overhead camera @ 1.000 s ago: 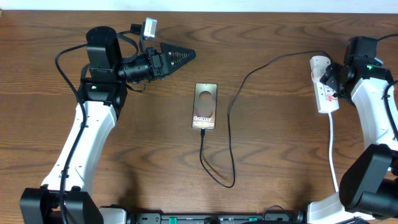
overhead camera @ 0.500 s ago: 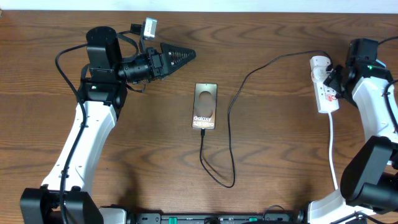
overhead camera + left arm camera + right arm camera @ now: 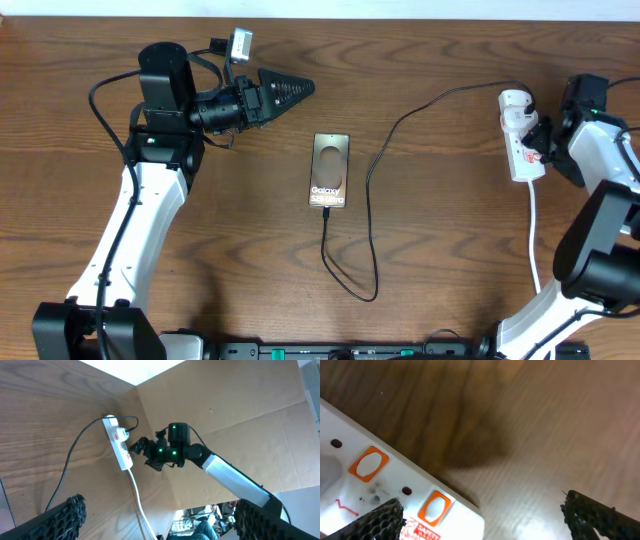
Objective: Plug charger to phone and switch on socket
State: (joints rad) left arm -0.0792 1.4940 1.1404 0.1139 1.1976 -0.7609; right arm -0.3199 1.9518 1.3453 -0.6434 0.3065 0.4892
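The bronze phone lies flat mid-table. The thin black charger cable meets its near edge, loops toward me, then runs up to the rounded plug on the white power strip at the right. My right gripper is open just beside the strip's right side. In the right wrist view the strip's end with two orange-ringed switches lies by the left finger. My left gripper is open and empty, held up left of the phone; it also shows in its wrist view.
The strip's white cord runs from the strip toward the front edge at the right. The left wrist view shows the strip, the right arm and a cardboard wall beyond the table.
My right gripper has moved down and turned, ending just beside the strip's right edge. The left arm, phone and cable have not moved.
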